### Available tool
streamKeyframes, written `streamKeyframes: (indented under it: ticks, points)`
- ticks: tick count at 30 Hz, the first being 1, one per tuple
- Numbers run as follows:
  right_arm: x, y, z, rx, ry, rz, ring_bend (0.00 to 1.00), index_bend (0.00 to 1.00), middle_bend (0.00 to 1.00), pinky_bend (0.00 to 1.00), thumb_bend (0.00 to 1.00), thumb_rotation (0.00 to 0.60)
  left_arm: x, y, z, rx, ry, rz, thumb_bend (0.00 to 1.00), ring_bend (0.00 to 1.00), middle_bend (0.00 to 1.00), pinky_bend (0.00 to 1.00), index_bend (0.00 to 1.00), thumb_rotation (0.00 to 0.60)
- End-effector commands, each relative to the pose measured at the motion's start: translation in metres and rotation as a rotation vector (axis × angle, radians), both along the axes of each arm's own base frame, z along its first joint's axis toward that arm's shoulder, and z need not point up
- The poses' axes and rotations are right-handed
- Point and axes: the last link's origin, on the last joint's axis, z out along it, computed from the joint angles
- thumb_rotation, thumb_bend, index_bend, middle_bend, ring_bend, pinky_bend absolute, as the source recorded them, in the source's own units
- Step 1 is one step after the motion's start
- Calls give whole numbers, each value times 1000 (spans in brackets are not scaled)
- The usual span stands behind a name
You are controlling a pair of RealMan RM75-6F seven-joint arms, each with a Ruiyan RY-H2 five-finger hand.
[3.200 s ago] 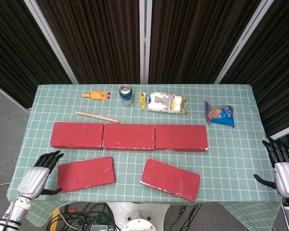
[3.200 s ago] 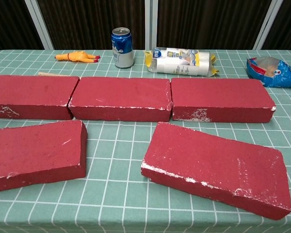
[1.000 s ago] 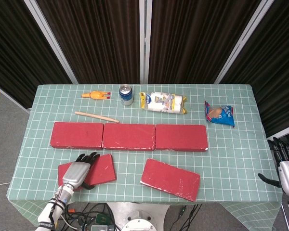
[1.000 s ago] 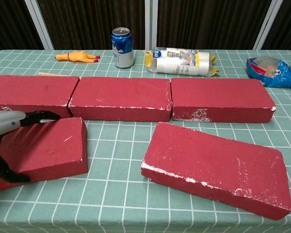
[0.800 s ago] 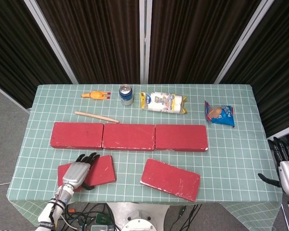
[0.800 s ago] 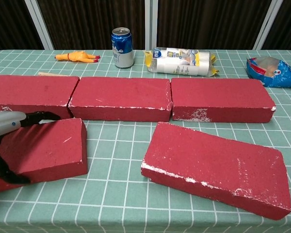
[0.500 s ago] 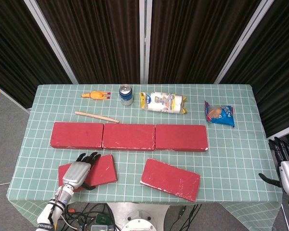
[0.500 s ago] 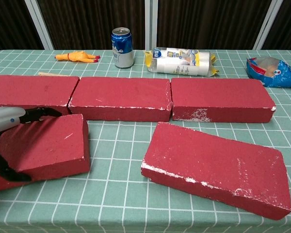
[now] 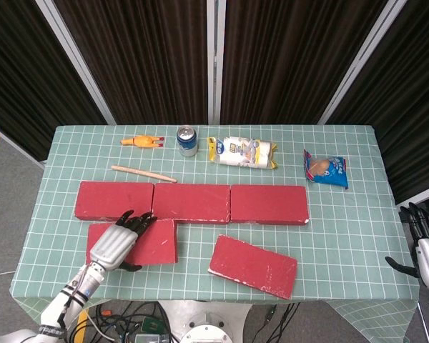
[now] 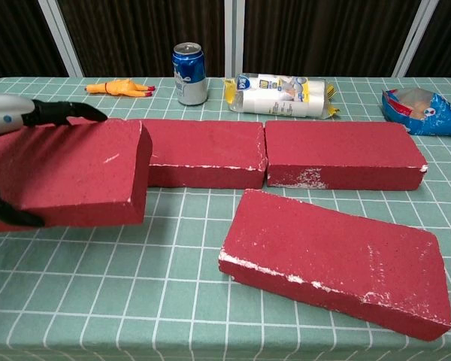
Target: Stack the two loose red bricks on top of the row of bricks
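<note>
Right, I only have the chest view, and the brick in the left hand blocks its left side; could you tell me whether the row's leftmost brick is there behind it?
Observer: Yes; the head view shows the leftmost row brick lying in line with the other two, just beyond the held brick in the left hand.
Operator: Thank you. Where is the right hand?
Observer: The right hand is at the right edge of the table, fingers spread, holding nothing.
Operator: Is anything behind the row there?
Observer: A wooden stick lies just behind that leftmost brick.
</note>
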Motion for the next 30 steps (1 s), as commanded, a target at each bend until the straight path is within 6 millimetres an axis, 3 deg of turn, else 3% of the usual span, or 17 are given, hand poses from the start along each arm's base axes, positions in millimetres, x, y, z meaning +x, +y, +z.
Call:
streamKeyframes:
  ticks: [1,5,11,21,30]
  points:
    - [2,-1,-1,3,6,3,0,0,0,0,0,600,9,37,24,-23,8,-66,72,171,36,0,42,600]
    - [5,-2,-2,9,10,10,0,0,0,0,0,600,13,65,31,-68,21,-66,71,165,36,0,42,600]
    - [16,-4,-3,16,17,44,0,0,0,0,0,600,21,97,23,-134,35,-66,71,165,45,0,42,600]
    - [29,-7,-5,26,37,73,0,0,0,0,0,600,19,136,0,-194,29,0,72,165,49,0,45,600]
    - [31,-7,2,5,47,64,0,0,0,0,0,600,17,156,-10,-205,9,48,71,165,85,0,51,600]
